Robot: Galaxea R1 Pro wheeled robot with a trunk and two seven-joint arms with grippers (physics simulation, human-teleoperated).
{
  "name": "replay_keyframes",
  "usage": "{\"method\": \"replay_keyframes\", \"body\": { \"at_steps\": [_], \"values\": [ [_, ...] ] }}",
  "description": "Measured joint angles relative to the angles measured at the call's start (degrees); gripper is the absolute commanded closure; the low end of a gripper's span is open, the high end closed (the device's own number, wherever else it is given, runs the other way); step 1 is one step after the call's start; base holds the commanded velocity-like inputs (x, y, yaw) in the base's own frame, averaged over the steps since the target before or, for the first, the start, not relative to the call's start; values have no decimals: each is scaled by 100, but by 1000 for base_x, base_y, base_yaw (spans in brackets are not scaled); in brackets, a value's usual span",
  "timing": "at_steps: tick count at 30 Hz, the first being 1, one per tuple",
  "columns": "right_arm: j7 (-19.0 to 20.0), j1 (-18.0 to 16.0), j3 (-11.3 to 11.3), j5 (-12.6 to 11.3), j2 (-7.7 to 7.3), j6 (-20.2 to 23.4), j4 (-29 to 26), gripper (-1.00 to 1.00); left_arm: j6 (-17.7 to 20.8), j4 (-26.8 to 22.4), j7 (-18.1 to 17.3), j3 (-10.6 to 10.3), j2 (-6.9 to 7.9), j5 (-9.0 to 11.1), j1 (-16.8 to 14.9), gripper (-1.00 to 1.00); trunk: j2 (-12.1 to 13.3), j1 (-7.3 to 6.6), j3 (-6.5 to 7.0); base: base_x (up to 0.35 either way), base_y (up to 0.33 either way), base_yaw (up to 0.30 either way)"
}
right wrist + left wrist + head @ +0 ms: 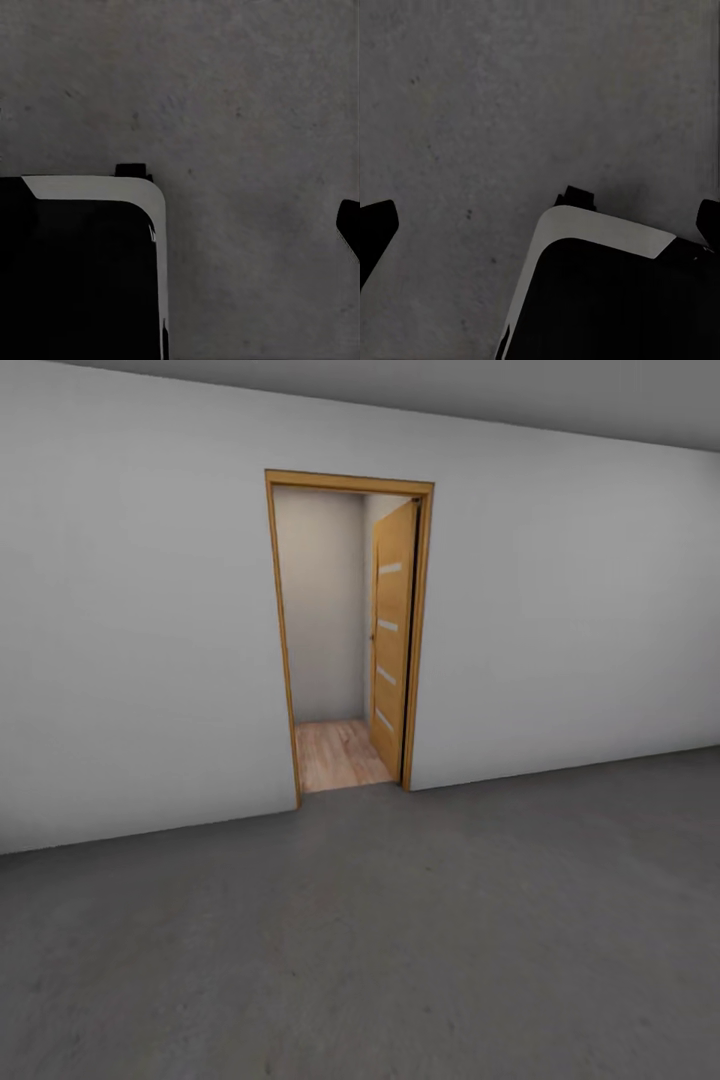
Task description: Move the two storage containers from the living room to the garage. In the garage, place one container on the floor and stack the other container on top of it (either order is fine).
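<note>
1. One doorway (345, 630) with a wooden frame is set in one white-grey wall (130, 640).
2. One light wooden door (393, 635) stands swung open, carrying four glass slits.
3. Two kinds of flooring show: one dark grey concrete floor (400, 940) on the near side, and one strip of light wood planks (338, 753) beyond the doorway.
4. Two dark fingertips (375, 229) show at the left wrist view's edges; one (349, 221) shows in the right.

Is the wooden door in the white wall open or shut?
Open. The door is swung inward against the right side of the frame, and wood-plank flooring shows through the doorway.
</note>
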Motion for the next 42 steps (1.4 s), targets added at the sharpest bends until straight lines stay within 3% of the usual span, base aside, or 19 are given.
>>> {"method": "replay_keyframes", "body": {
  "at_steps": [20, 42],
  "values": [
    [-1, 0, 0, -12, 4, -10, 0, -100, -4, 0, 0, 0, 2, 8, 2, -100, 0, 0, 168, 320, 0, 0],
    [-1, 0, 0, 16, 3, -11, 1, -100, 6, 0, -1, 8, -6, 0, 1, -100, 0, 0, 172, 320, -34, 0]
  ]
}}
